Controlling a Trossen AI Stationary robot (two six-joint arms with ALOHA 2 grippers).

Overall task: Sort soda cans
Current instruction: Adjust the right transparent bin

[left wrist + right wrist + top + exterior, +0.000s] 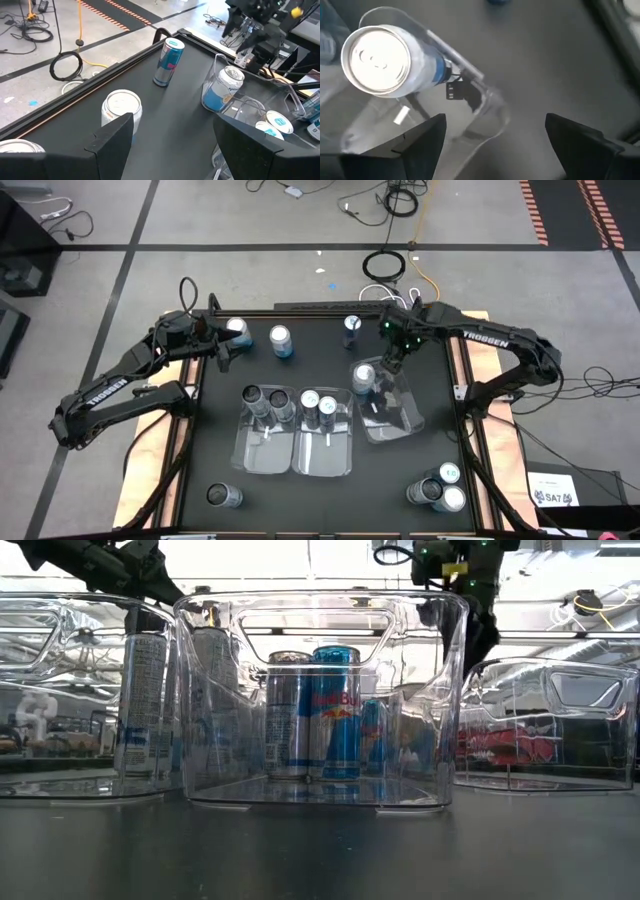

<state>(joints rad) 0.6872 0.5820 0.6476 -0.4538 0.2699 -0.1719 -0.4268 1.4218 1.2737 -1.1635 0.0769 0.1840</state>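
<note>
Black tabletop under both arms, grey floor and loose cables beyond it, and we pick up with the right pincer [495, 120]. Its fingers stand wide apart and released, nothing between them. It hangs over the far end of the clear right bin [405, 420]. Just off its fingertips we see a blue-and-white soda can [390, 57], standing upright inside that bin. From above, that can [365, 377] sits right beside the pincer, towards the table's middle. A little beyond the pincer, near the table's far edge, a slim blue-and-silver Red Bull can [352, 327] stands upright on its own.

Across to the left pincer [172, 125], out by the far left corner of the table. It is released as well, fingers parted well above the tabletop. A silver-topped can [237, 330] sits just beside it on the far-edge side, not between the fingers. Ahead of the fingers a white-topped can [121, 112] stands upright and apart from them, with the Red Bull can farther along the same line.

Farther from both pincers, towards the near edge, two more clear bins lie side by side. The middle bin [325, 455] holds two upright cans, one silver [287, 715] and one blue Red Bull [338, 710], touching or nearly so. The left bin [262, 452] holds two dark-topped cans [252, 398].

Farthest out, we spot a cluster of three cans [440, 488] at the near right corner. A lone dark can [222, 496] stands at the near left corner.
</note>
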